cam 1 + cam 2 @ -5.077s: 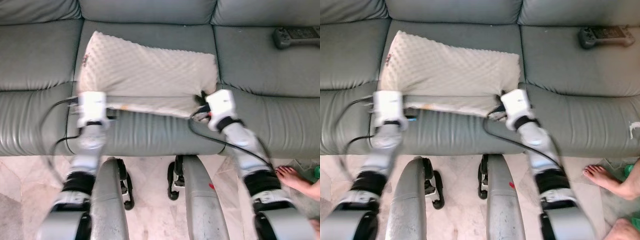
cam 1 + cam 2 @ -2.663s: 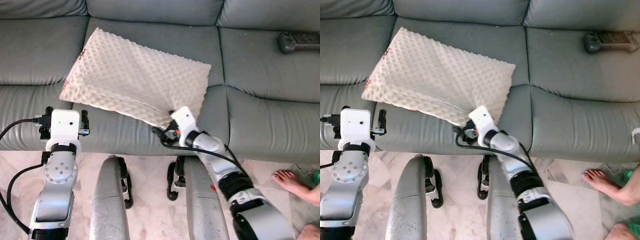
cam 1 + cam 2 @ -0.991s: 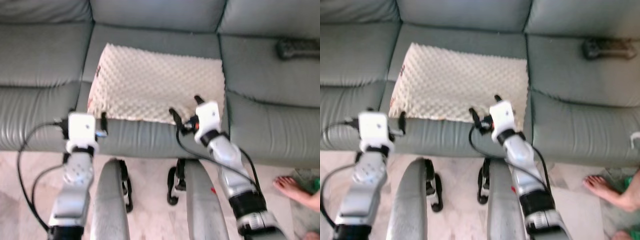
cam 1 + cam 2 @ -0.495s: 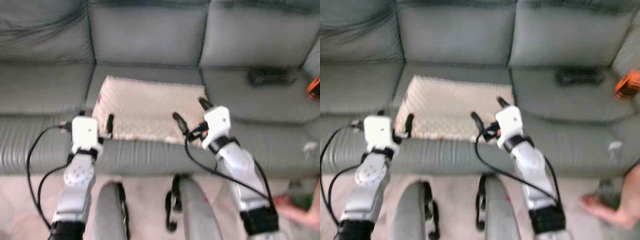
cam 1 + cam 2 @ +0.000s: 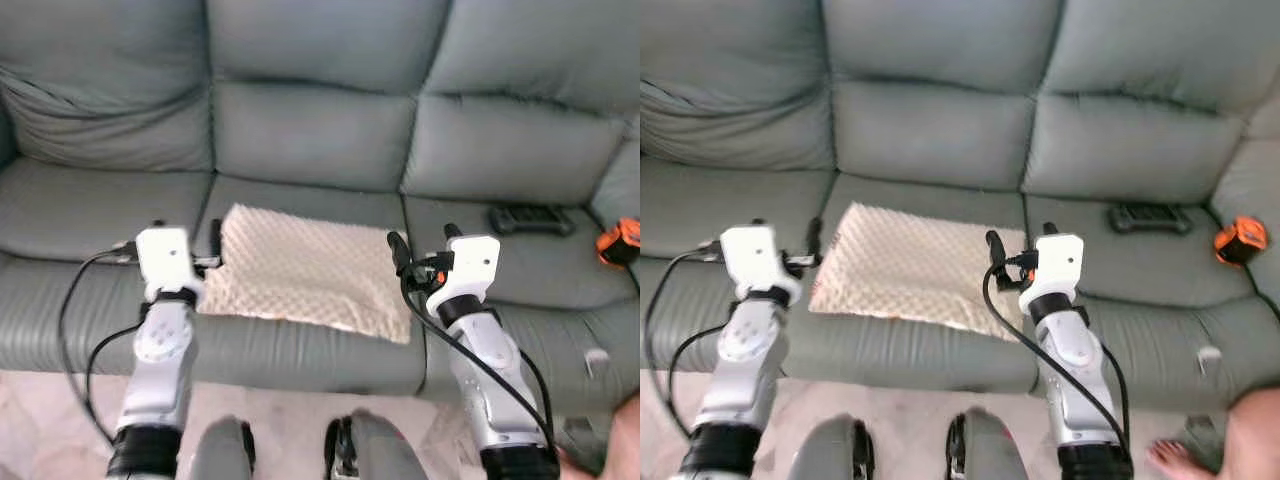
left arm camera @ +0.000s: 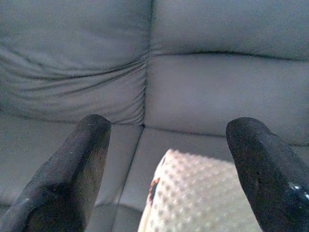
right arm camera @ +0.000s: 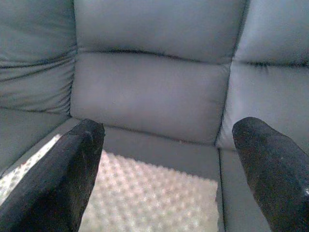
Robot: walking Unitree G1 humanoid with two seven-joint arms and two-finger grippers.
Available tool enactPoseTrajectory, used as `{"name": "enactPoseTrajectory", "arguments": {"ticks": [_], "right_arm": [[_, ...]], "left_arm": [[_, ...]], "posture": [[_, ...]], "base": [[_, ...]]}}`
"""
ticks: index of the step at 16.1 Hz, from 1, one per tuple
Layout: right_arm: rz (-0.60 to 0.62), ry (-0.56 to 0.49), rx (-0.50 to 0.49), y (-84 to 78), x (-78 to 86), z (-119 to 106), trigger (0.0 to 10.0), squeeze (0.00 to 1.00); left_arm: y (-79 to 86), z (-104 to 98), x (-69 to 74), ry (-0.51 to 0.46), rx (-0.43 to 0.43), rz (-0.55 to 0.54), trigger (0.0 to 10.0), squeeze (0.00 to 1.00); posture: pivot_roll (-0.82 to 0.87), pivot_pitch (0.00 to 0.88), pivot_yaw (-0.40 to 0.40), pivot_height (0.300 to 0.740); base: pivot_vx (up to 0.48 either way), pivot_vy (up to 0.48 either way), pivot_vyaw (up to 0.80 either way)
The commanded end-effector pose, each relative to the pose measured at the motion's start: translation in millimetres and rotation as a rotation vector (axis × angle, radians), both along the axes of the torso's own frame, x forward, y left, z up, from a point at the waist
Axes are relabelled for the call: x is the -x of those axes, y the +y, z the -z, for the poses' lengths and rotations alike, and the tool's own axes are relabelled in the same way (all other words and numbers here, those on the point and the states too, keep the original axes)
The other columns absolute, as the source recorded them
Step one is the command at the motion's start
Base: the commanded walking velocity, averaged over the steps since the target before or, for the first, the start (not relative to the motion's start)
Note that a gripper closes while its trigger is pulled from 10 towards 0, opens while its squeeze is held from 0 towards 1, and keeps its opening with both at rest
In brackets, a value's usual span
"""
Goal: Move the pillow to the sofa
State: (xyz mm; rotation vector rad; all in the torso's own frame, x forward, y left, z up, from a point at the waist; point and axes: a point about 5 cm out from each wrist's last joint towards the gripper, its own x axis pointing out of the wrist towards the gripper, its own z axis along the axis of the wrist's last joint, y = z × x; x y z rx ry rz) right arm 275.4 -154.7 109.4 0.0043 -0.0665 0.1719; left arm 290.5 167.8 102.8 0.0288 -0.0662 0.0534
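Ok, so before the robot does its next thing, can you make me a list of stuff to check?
1. Pillow lying flat on the sofa seat: ok.
2. Left hand open and not holding the pillow: ok.
3. Right hand open and not holding the pillow: ok.
4. Pillow fully on the cushion: ok.
5. Black controller and orange thing clear of the pillow: ok.
6. Person's foot near the robot's path: not ok, it is close by on the right.

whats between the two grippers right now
The pillow lies flat on the sofa's middle seat, between the open left gripper and open right gripper; neither holds it. The eye views show this.
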Motion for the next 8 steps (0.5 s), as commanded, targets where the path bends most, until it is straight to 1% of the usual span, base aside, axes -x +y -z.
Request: {"name": "enactPoseTrajectory", "arguments": {"ticks": [1,3,4,5,6,7,8], "right_arm": [[0.025,-0.006,0.007,-8.2,-4.5,-4,10.0,0.00],[0.031,-0.044,0.028,-6.7,-18.9,-17,10.0,0.00],[0.020,-0.038,-0.001,-3.9,-23.1,-19,10.0,0.00],[-0.038,-0.064,0.061,3.3,-23.1,-22,10.0,0.00],[-0.044,-0.066,0.091,4.4,-23.2,-22,10.0,0.00],[-0.049,-0.054,0.069,3.2,-25.1,-22,10.0,0.00],[-0.058,-0.052,0.069,3.3,-26.1,-22,10.0,0.00]], "left_arm": [[-4.3,3,-3.9,0.016,0.015,0.008,10.0,0.00],[-8.0,-6,-14.4,-0.013,0.025,0.012,10.0,0.00],[-9.7,-9,-17.5,-0.023,0.028,0.012,10.0,0.00],[-11.1,-11,-19.7,-0.031,0.027,0.017,10.0,0.00],[-11.5,-12,-20.7,-0.034,0.025,0.017,10.0,0.00],[-12.1,-18,-24.5,-0.055,0.019,0.026,10.0,0.00],[-11.1,-22,-27.7,-0.065,0.016,0.029,10.0,0.00]], "posture": [[-0.05,0.066,-0.042,0.740],[-0.06,0.068,-0.035,0.740],[-0.06,0.072,-0.035,0.740],[-0.05,0.073,-0.036,0.740],[-0.05,0.075,-0.042,0.740],[-0.04,0.077,-0.045,0.740],[-0.04,0.082,-0.045,0.740]], "base": [[0.000,0.000,0.00],[0.000,0.000,0.00],[0.000,0.000,0.00],[0.000,0.000,0.80],[0.000,0.000,0.80],[0.000,0.000,0.80],[0.000,0.000,0.80]]}}
